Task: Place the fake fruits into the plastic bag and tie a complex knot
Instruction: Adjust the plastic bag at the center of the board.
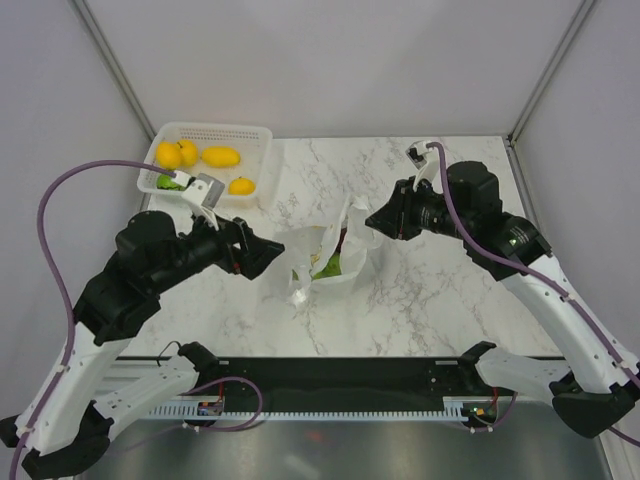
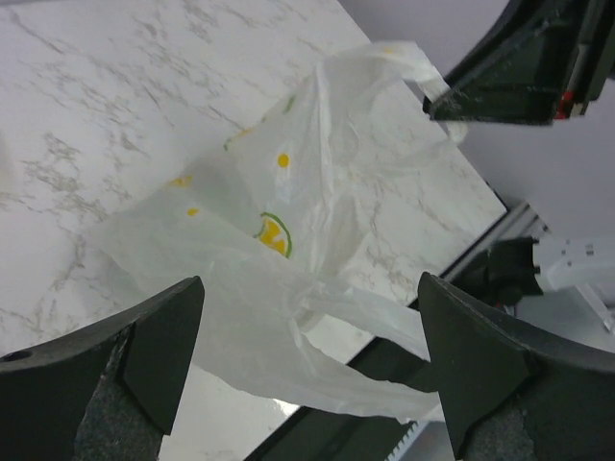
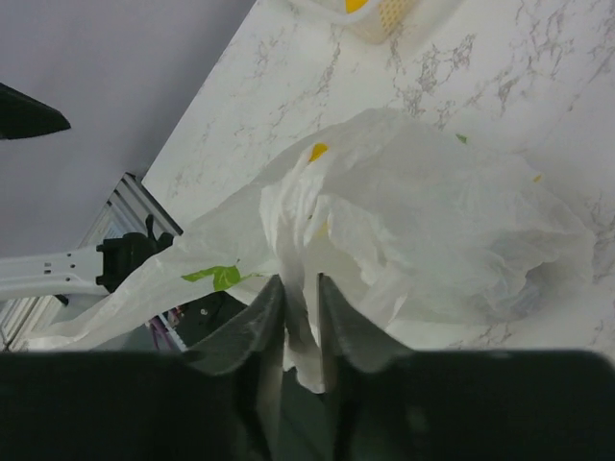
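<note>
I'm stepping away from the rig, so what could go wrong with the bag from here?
The right jaws pinch only a thin twist of the bag; it could slip or tear. The left jaws stand open, holding nothing, so the bag may sag shut. Fruits lie in the basket; knotting now would leave them out.

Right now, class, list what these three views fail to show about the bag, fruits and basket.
1. Top view: fruits inside the plastic bag cannot be counted; its folds show only some green and dark red.
2. Top view: the left arm's wrist covers part of a green fruit in the basket.
3. Right wrist view: the bag film hides any fruits inside it.
</note>
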Tool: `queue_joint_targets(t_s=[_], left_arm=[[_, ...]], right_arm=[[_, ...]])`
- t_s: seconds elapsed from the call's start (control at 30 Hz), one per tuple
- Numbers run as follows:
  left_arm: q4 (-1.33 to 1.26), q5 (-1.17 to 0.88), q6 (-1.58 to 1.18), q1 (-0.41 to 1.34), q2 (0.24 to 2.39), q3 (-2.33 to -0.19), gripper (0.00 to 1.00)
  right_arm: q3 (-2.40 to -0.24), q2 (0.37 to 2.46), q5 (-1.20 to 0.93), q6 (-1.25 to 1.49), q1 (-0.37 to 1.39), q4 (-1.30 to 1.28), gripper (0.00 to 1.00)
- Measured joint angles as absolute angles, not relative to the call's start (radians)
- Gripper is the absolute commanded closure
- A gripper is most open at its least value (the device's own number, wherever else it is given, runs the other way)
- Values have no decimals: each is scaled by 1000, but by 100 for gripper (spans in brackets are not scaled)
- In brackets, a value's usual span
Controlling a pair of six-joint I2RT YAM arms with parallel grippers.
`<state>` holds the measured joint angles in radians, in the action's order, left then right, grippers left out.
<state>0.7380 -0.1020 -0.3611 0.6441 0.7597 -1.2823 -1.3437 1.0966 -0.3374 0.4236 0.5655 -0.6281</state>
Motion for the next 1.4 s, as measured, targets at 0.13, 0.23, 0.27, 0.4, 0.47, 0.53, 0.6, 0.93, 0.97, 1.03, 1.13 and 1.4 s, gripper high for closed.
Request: queue_joint_targets(t_s=[0.13, 0.23, 0.27, 0.4, 0.47, 0.53, 0.6, 0.93, 0.97, 1.03, 1.13, 1.4], left_arm=[[782, -235, -318, 645, 772, -1240, 0], [810, -308, -290, 645, 760, -1221, 0], [812, -336, -284, 645, 756, -1221, 0], [810, -420, -251, 646, 741, -1222, 0], [809, -438, -236, 646, 731, -1222, 0], [805, -463, -223, 646, 722, -1222, 0], [798, -490, -214, 649, 712, -1221, 0], [720, -489, -197, 674, 707, -1139, 1], [716, -483, -197, 677, 707, -1134, 2], [694, -463, -197, 683, 706, -1116, 2], [656, -441, -198, 697, 707, -1093, 2], [596, -360, -197, 788, 737, -1081, 6]], right_arm=[[-1316, 1065, -339, 422, 566, -638, 100], [-1316, 1057, -316, 427, 566, -636, 100], [-1316, 1058, -305, 430, 566, -636, 100], [-1317, 1076, -245, 447, 566, -631, 100], [-1318, 1089, -226, 455, 566, -621, 100], [-1319, 1103, -210, 463, 566, -607, 100], [-1321, 1115, -203, 468, 566, -596, 100], [-1333, 1154, -181, 480, 566, -561, 100], [-1337, 1157, -181, 480, 566, -559, 100], [-1344, 1163, -178, 482, 566, -553, 100], [-1347, 1166, -177, 483, 566, -545, 100], [-1347, 1166, -177, 483, 566, -533, 100]])
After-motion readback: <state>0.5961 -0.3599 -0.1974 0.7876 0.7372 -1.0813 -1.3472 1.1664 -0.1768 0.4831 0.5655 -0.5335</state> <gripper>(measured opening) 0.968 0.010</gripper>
